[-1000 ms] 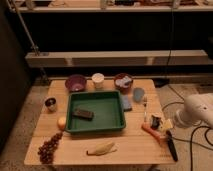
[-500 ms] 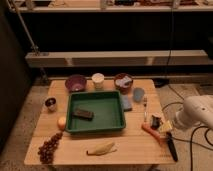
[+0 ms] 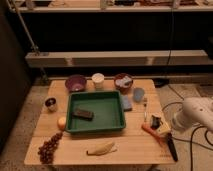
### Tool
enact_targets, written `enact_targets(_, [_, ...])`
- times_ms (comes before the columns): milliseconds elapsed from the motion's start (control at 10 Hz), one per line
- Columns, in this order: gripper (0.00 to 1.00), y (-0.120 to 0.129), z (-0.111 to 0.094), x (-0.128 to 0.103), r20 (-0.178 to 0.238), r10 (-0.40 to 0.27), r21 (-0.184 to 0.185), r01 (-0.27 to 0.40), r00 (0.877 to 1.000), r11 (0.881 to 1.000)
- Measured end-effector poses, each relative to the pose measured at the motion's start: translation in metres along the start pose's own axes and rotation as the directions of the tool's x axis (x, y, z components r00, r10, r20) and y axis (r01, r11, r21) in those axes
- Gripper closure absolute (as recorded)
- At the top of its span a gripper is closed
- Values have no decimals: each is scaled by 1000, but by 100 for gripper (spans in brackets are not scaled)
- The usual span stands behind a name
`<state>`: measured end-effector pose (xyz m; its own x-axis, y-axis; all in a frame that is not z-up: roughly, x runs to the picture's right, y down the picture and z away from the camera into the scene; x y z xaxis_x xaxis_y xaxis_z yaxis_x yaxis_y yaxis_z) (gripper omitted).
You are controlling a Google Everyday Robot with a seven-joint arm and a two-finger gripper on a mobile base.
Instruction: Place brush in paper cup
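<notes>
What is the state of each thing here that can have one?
Cream paper cup: upright, no brush in it.
Long black-handled brush: lying flat near the right edge of the table.
Rectangular green tray: holds one dark block.
Blue-grey cup: upright.
Gripper: low beside the orange carrot, near the brush.

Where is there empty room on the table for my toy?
Bare wood lies along the front edge: between the grapes and banana, and between the banana and carrot. The right side is crowded: the gripper is beside the carrot and brush.
</notes>
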<state>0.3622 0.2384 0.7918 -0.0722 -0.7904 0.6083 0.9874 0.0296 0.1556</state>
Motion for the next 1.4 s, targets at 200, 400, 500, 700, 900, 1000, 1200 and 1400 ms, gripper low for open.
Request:
enact_targets(200, [20, -1, 5, -1, 8, 5, 8, -5, 1000, 1000])
enact_targets(400, [20, -3, 10, 1, 13, 7, 17, -7, 1000, 1000])
enact_targets(500, [20, -5, 12, 3, 16, 7, 21, -7, 1000, 1000])
enact_targets(700, [20, -6, 14, 7, 18, 9, 27, -10, 1000, 1000])
enact_targets(900, [20, -5, 17, 8, 23, 13, 35, -14, 1000, 999])
enact_targets(1000, [20, -5, 17, 9, 24, 13, 38, -14, 1000, 999])
enact_targets(1200, [21, -4, 17, 10, 24, 17, 41, -18, 1000, 999])
enact_targets(1400, [34, -1, 17, 10, 24, 24, 43, -25, 999, 999])
